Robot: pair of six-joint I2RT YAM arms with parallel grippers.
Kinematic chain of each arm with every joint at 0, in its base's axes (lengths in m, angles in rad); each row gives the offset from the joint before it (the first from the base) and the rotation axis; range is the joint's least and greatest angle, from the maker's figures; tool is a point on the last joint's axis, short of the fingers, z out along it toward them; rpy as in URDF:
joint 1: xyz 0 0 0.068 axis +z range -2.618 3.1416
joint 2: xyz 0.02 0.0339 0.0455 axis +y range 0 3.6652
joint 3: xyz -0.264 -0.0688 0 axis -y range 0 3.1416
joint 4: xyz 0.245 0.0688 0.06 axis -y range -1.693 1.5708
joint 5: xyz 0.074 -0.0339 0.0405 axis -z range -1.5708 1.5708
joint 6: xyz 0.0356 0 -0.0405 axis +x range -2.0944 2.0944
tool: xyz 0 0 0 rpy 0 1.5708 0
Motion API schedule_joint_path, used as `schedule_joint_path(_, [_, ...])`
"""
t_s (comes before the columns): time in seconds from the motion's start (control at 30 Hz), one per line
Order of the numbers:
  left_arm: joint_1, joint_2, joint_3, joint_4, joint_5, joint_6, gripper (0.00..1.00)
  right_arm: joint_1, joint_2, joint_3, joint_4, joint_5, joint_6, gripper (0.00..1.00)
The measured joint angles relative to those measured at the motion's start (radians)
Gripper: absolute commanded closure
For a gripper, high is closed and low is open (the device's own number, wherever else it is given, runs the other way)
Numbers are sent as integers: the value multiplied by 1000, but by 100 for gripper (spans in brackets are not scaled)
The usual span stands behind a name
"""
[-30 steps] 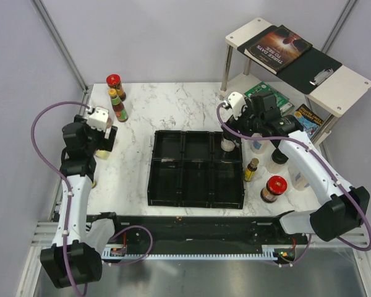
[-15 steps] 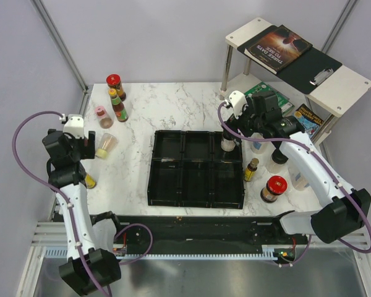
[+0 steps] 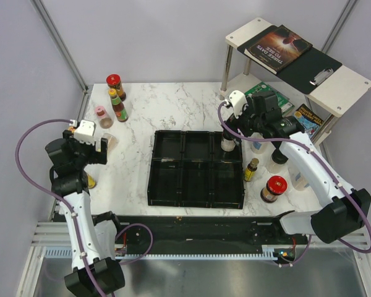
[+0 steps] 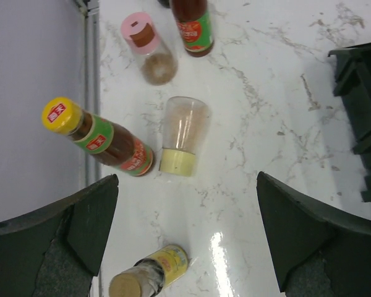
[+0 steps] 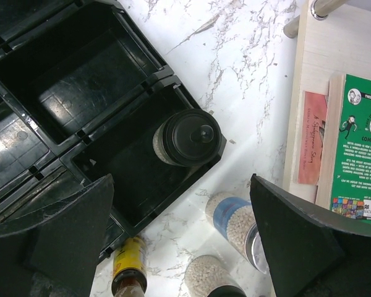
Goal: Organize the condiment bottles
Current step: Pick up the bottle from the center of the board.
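My left gripper hangs open over the table's left side. Below it a clear shaker with a pale yellow cap lies on its side. Beside that stand a yellow-capped sauce bottle, a pink-lidded shaker, another sauce bottle and a small yellow-labelled jar. My right gripper is open above a black-lidded jar standing in the back right compartment of the black tray. A slim dark bottle, a red-capped jar and clear jars stand right of the tray.
A red-capped jar stands at the back left corner. A two-tier shelf with books is at the back right, with more books under it. The grey wall runs close along the table's left edge.
My left arm swung out to the left and has come partly back to the right, over the lying shaker. The right arm has barely moved.
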Motion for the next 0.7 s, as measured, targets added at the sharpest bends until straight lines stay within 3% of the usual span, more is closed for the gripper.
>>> schedule_joint_path(0.17, [-46,35,-1,-7,78,0,0,0,0,-9,17,29,3,2])
schedule_joint_path(0.33, [-278,38,-19,-11,59,2,0,-15,11,-1,19,110,27,2])
schedule_joint_path(0.43, [-376,21,-41,-18,48,14,0,-92,37,58,-32,142,35,2])
schedule_joint_path(0.7, [-386,-17,-105,-32,61,58,0,-325,-7,102,-178,184,-27,2])
